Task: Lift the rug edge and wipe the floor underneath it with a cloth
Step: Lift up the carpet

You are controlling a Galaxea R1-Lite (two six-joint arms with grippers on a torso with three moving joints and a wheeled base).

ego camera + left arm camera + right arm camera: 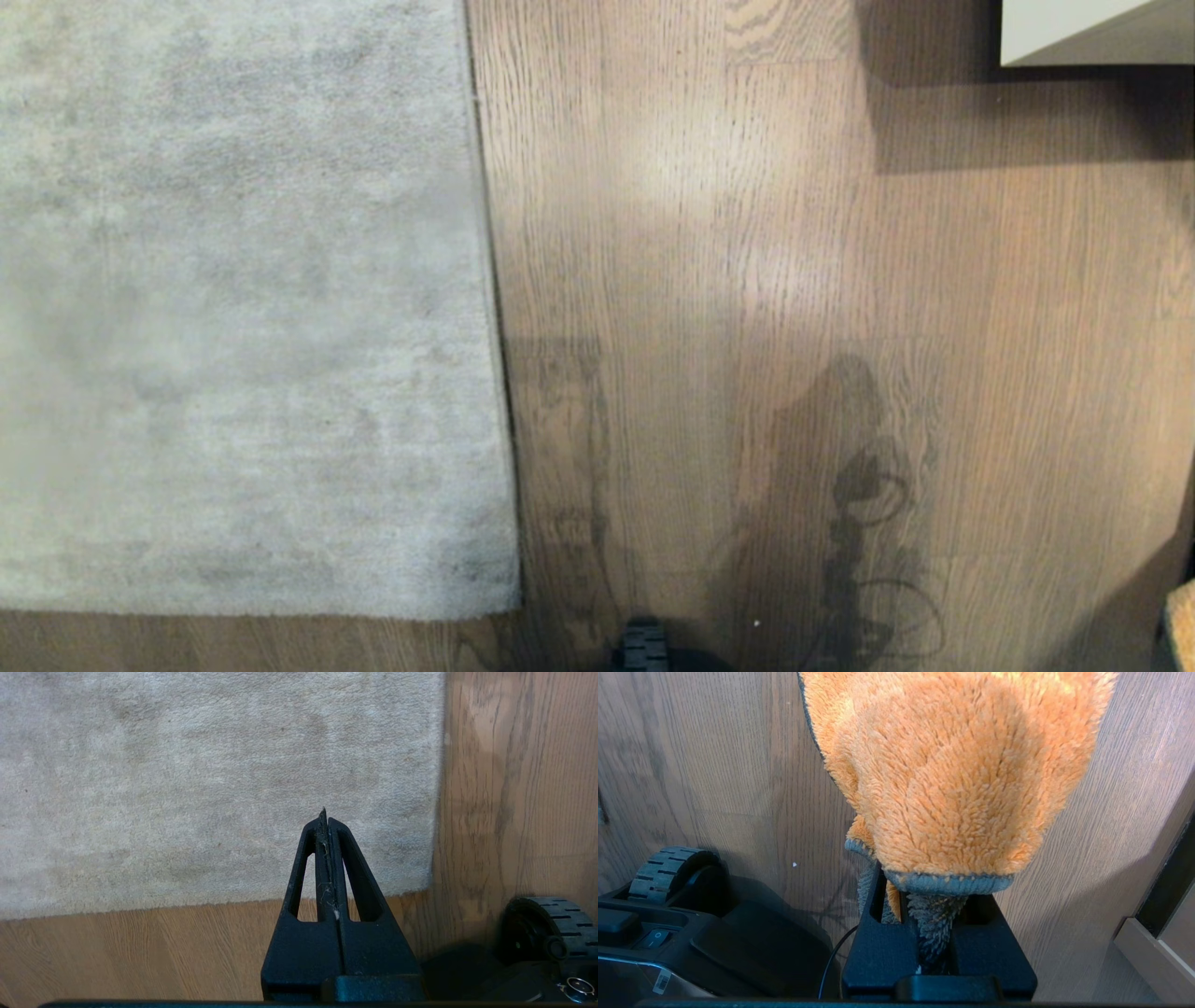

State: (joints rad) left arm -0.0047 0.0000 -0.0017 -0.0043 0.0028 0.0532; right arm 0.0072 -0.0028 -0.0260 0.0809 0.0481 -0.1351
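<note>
One view, the right wrist's, shows the cloth (952, 765) gripped.

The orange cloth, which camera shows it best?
The right wrist view. There the cloth fills much of the picture, clamped in the right gripper and hanging over the floor. The head view catches at most an orange sliver at its right edge, too little to identify. The left wrist view shows none of it.
</note>
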